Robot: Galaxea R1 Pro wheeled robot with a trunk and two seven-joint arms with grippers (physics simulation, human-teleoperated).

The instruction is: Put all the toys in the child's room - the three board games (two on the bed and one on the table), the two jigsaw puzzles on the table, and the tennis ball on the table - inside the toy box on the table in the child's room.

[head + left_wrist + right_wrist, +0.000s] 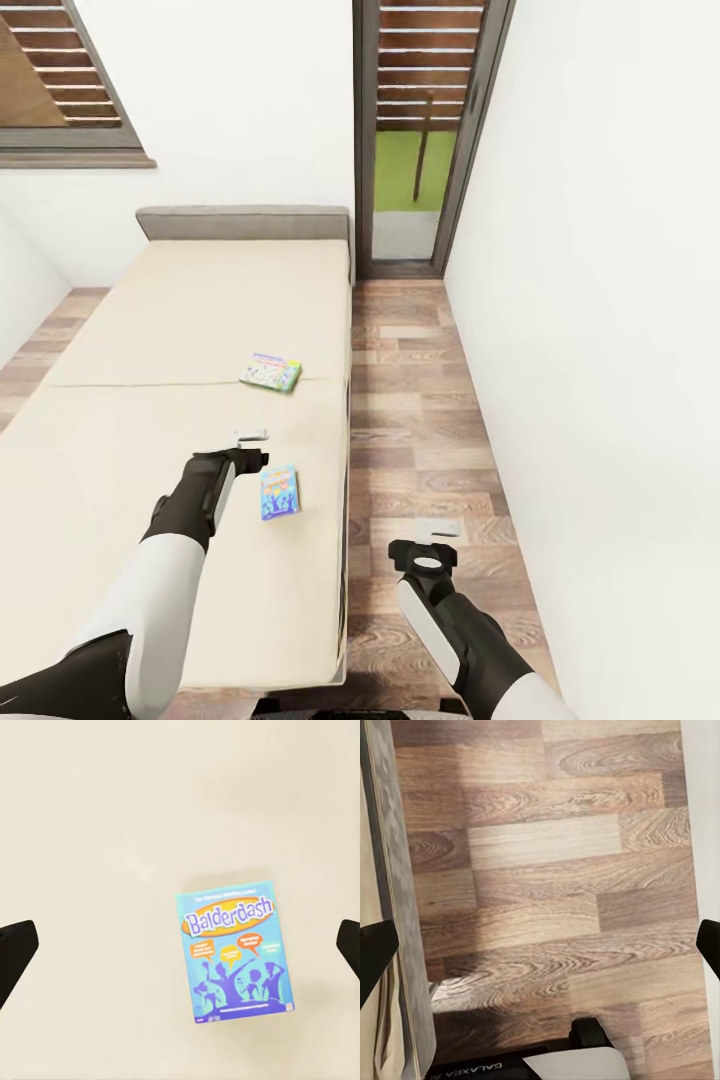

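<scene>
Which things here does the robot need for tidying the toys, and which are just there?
Needed for the job:
blue Balderdash game
green game box
bed, where both lie
left end effector, above the bed, open

Just there:
wood floor
window
glass door

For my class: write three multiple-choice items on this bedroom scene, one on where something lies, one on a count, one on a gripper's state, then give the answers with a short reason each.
1. Where does the Balderdash box lie?
A. On the bed
B. On the wood floor
C. In a grey tray

2. How many board games lie on the bed?
A. One
B. Two
C. Four

3. What is the left gripper doing?
A. Shut on a box
B. Open, holding nothing
C. Pressing the headboard

Answers:
1 A, the beige mattress surrounds it.
2 B, the blue box and a second game box nearer the headboard.
3 B, in the left wrist view its fingertips stand wide apart over the mattress, the box between them untouched.
</scene>
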